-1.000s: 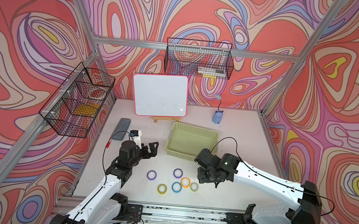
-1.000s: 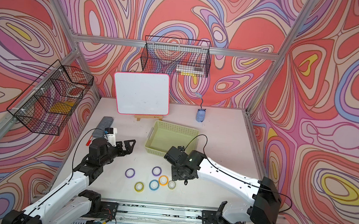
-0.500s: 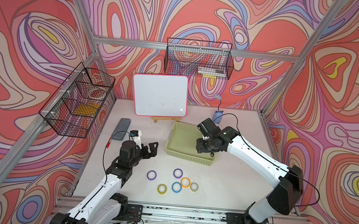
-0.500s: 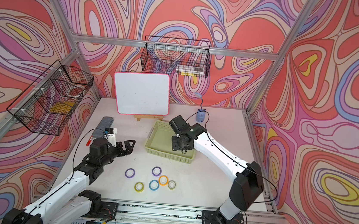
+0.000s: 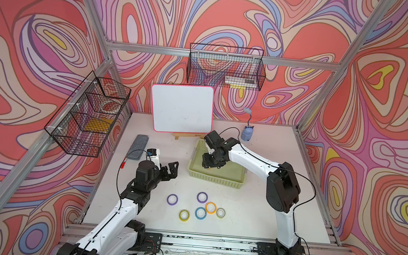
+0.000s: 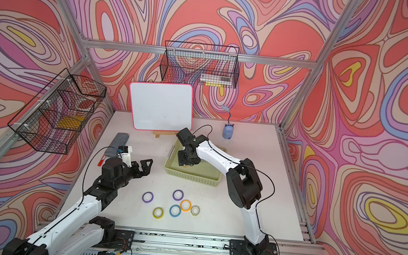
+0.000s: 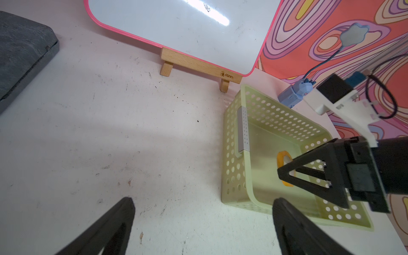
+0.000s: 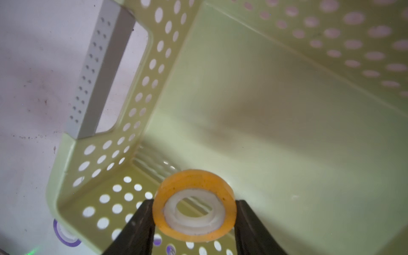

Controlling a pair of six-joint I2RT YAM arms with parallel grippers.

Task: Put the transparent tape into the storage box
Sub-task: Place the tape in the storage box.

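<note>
My right gripper is shut on an amber-tinted transparent tape roll with a white core, gripped across its width. It holds the roll low inside the pale yellow-green storage box, near a perforated corner. In both top views the right gripper reaches down into the left part of the storage box. The left wrist view shows the tape between the right gripper's fingers. My left gripper hovers open and empty over bare table left of the box.
Several loose coloured tape rolls lie on the table in front of the box. A pink-edged whiteboard on a wooden stand is behind it, with a blue figure to the right. A grey eraser and red marker lie left. Black wire baskets hang on the walls.
The right arm swung from beside the loose rolls at the front back over the storage box and lowered the held tape into it. The left arm stayed still and open.
</note>
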